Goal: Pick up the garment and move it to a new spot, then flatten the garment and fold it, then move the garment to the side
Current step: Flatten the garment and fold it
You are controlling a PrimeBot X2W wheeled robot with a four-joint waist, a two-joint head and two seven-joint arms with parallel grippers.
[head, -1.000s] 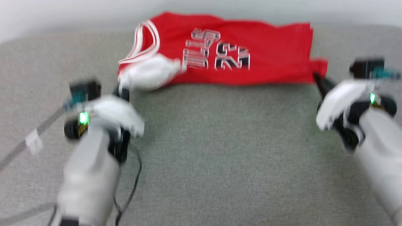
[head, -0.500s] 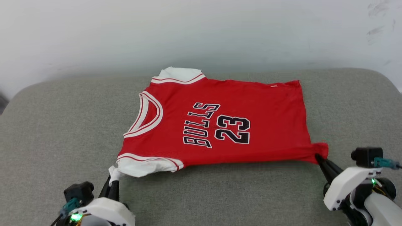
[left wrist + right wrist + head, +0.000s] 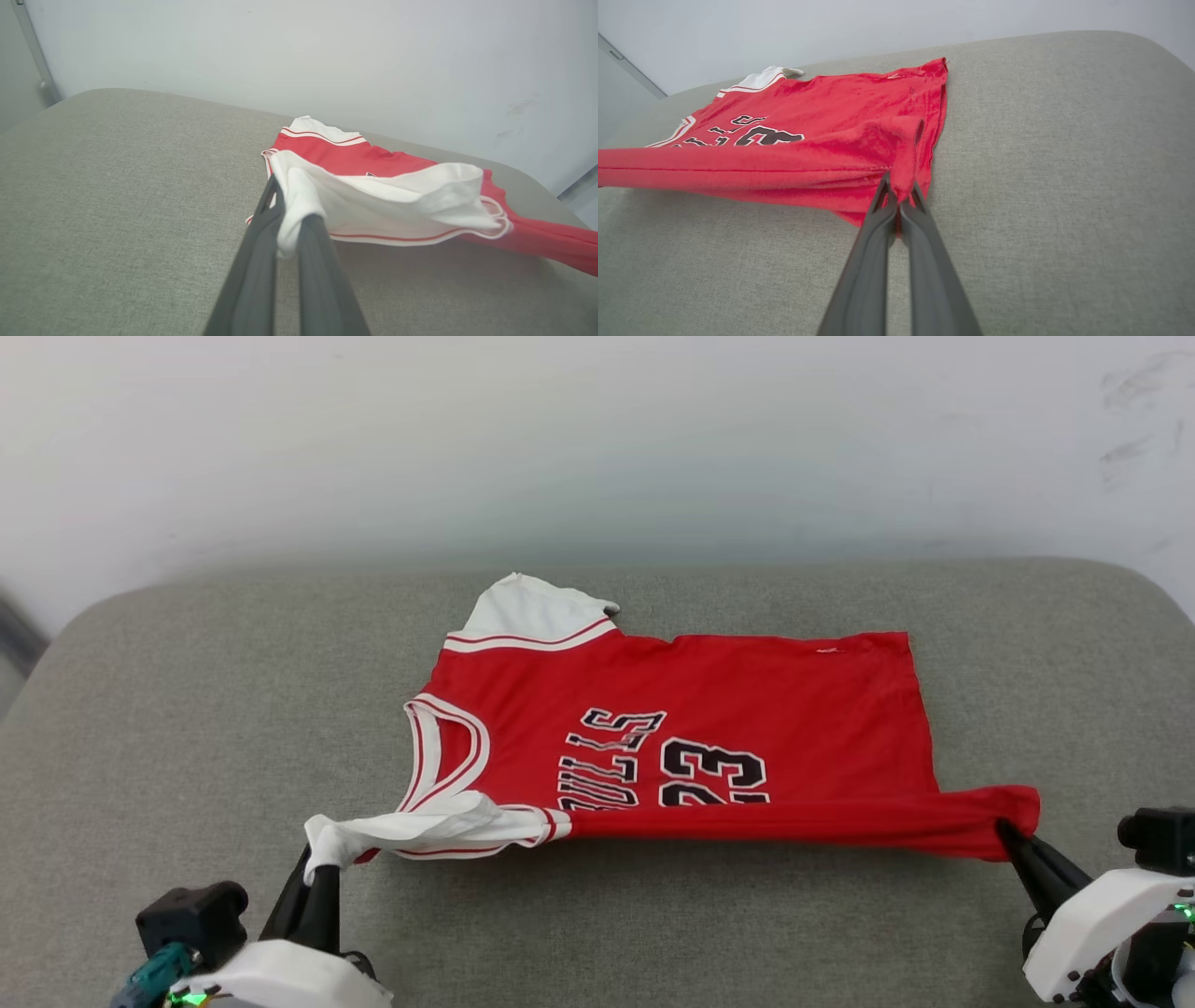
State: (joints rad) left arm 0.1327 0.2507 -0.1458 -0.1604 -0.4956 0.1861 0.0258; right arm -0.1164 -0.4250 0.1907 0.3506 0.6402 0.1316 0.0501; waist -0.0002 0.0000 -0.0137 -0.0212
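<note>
Left gripper (image 3: 320, 870): clamped on white sleeve of garment (image 3: 775, 700), near grey cushion (image 3: 653, 933) front edge.
Right gripper (image 3: 1010, 831): pinching red hem corner.
Near edge: lifted, taut.

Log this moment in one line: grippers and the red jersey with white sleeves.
left gripper: shut on white sleeve | right gripper: shut on hem corner | red jersey-style garment: near edge lifted, far part on grey fabric cushion

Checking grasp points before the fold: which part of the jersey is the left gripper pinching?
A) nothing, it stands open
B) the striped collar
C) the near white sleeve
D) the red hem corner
C: the left gripper is shut on the near white sleeve of the garment; the red hem corner is in the right gripper.
</note>
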